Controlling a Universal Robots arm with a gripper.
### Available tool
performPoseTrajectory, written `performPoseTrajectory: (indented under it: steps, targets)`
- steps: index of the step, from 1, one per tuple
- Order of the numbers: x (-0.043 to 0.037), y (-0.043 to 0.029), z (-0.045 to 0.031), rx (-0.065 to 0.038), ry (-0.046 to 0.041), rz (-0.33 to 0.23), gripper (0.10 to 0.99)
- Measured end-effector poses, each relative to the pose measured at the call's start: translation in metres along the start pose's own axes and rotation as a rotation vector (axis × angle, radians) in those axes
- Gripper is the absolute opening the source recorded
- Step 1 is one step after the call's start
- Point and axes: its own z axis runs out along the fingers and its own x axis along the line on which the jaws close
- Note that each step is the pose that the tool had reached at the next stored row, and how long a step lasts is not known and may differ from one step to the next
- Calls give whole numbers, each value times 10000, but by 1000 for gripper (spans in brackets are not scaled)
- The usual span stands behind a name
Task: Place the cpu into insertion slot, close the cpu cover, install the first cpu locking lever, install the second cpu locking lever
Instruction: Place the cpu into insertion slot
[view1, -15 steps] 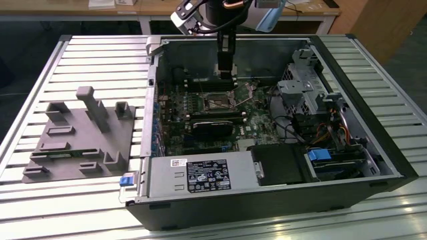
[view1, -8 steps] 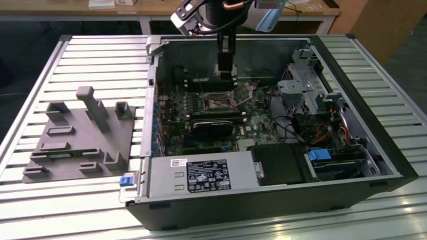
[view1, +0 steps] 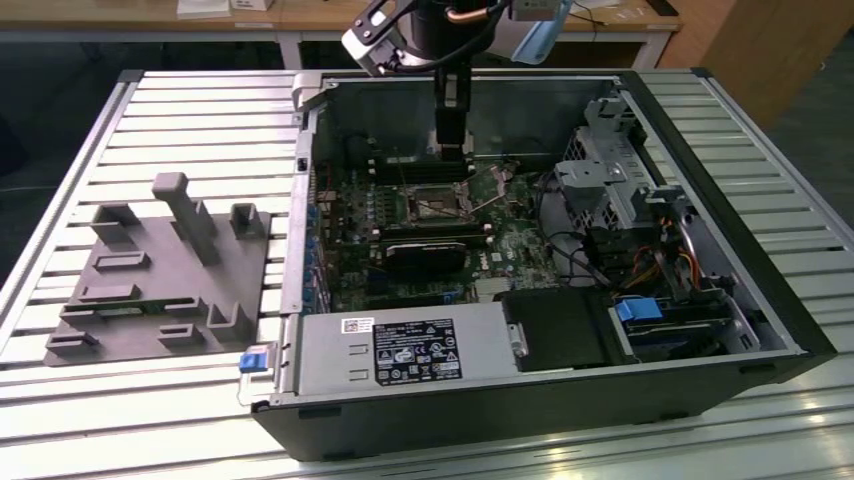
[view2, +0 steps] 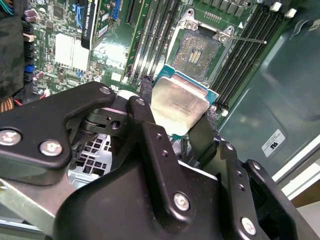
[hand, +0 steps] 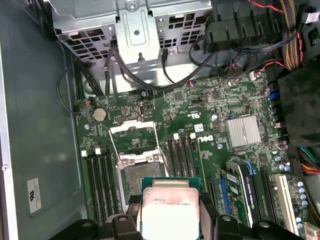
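One gripper (view1: 451, 158), one cpu (hand: 167, 210), one insertion slot (hand: 140, 181) and one cpu cover (hand: 134, 125) are counted. One coin cell (hand: 100, 114), one finned heatsink (hand: 243, 131), one computer case (view1: 467, 415) and one grey fixture (view1: 134, 290) are also counted.

Even overhead room light is washing the exterior view, and the slatted worktop (view1: 787, 130) is glaring pale along its ribs. The open case (view1: 534, 415) is sitting darker inside, its walls shadowing the motherboard (view1: 354, 225). In both wrist views the cpu (view2: 177, 102) (hand: 167, 207) lid is catching a soft sheen.
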Motion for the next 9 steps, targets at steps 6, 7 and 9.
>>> performPoseTrajectory:
  steps: [6,7,9]
  targets:
    - [0,-1,9,2,4,-54,541]
    - [0,-1,10,2,5,-60,541]
    - [0,-1,12,2,6,-70,541]
